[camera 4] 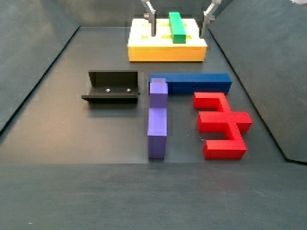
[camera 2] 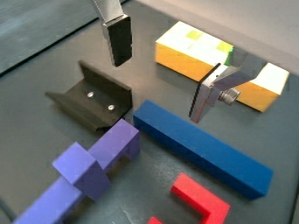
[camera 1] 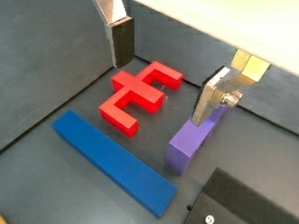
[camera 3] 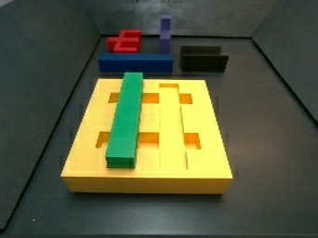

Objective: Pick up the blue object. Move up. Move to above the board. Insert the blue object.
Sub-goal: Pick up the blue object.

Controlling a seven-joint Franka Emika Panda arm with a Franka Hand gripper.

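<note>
Well apart, gripper (camera 2: 166, 68) open, above blue object (camera 2: 201, 148), untouched

No text, label, brand, number or sign can be read on the blue object (camera 2: 201, 147), the board (camera 3: 87, 139), the fixture (camera 4: 111, 89) or the gripper (camera 1: 173, 58), which is seen in both wrist views with its jaws apart over the floor.
</note>
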